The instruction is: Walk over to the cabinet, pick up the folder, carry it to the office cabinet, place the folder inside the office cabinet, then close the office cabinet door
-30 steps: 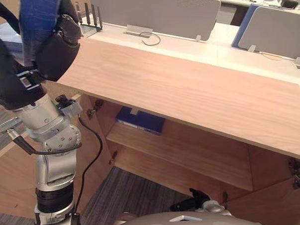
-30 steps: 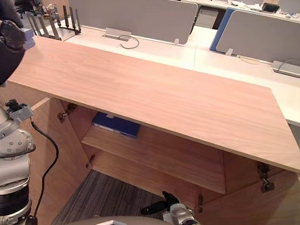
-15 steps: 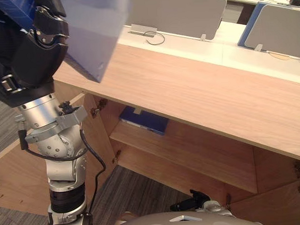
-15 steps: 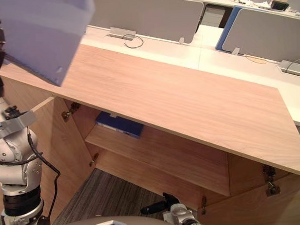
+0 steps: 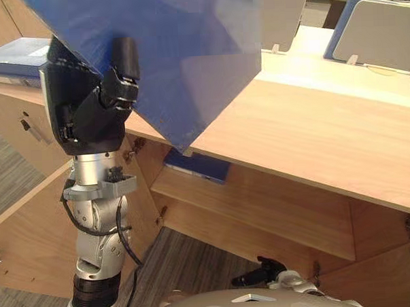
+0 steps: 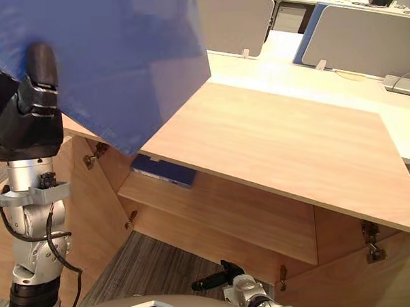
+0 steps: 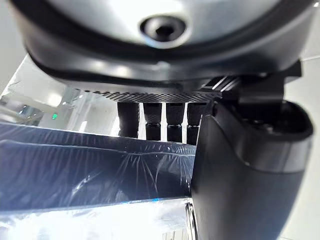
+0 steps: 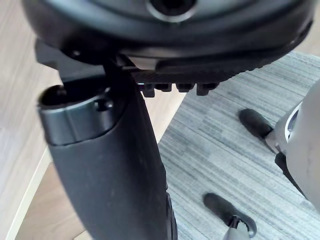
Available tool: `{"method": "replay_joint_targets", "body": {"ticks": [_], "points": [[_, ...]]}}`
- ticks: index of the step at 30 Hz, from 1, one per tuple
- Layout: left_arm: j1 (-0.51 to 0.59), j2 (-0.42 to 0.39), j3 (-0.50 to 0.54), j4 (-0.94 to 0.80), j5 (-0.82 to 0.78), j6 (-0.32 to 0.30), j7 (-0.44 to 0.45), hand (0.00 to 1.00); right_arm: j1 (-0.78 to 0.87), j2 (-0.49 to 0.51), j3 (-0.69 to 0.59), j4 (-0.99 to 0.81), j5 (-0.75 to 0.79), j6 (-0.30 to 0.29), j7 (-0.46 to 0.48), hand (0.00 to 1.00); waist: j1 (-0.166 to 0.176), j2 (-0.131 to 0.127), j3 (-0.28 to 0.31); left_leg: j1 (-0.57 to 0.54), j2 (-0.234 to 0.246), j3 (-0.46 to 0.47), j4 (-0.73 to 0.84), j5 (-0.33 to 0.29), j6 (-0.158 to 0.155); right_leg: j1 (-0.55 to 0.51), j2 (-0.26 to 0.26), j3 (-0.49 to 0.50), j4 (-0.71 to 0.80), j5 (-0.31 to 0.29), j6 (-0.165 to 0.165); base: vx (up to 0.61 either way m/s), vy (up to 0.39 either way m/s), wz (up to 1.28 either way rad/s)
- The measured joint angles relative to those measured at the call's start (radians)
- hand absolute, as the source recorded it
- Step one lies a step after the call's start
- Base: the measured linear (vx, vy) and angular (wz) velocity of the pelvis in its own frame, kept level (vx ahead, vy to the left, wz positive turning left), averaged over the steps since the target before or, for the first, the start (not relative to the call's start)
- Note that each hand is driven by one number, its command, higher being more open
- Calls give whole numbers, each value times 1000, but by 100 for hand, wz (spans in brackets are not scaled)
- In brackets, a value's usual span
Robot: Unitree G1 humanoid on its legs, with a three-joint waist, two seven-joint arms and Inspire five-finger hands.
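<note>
A large blue folder (image 5: 180, 52) is held up in front of me, tilted, above the left end of the wooden office cabinet's top (image 5: 313, 142). My left hand (image 5: 94, 111) is shut on its lower edge; in the left wrist view the fingers (image 7: 160, 117) curl over the plastic-wrapped folder (image 7: 90, 165), with the thumb (image 7: 240, 175) on the other side. The cabinet stands open below, with a shelf (image 5: 261, 198) inside. My right hand (image 8: 110, 165) hangs low over the carpet, fingers relaxed and holding nothing.
A second blue folder (image 5: 199, 166) lies on the shelf at its left end. The left door (image 5: 24, 229) swings out beside my left arm; the right door (image 6: 374, 275) is open too. Another blue folder (image 5: 14, 60) lies on a cabinet far left. Desks with grey dividers (image 6: 363, 44) stand behind.
My left arm has turned and swung the folder to the right, so it now spreads across the upper left of both eye views. The camera has shifted a little as well.
</note>
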Motion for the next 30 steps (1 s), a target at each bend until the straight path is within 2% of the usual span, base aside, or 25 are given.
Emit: {"method": "replay_joint_targets", "body": {"ticks": [9,14,20,25,30], "points": [[226,264,14,10,-156,89,-175,0,-5,-71,-2,0,-2,-13,24,100,1,3,-1,8,3,23,-1,0,0,-5,-1,20,0,4,0,1,4,-6],[245,269,93,11,-181,89,-202,0,0,-114,-41,-30,39,-22,41,100,2,3,-2,10,4,27,-3,0,0,-3,0,25,0,6,0,-6,2,-2],[275,273,125,12,-198,89,-202,0,41,-208,-145,-258,161,-26,58,100,-5,5,-3,16,2,32,-12,6,3,-6,-12,29,8,9,-2,-6,26,-2],[309,272,148,12,-202,89,-218,0,56,-279,-216,-504,257,-59,71,100,-29,7,-4,29,-3,55,-38,16,10,-17,-22,49,10,15,3,-7,28,-11],[310,271,190,12,-208,89,-244,0,60,-301,-237,-575,332,-83,91,100,-39,6,-5,32,-7,77,-50,17,12,-31,-28,69,11,18,8,15,22,-12]]}}
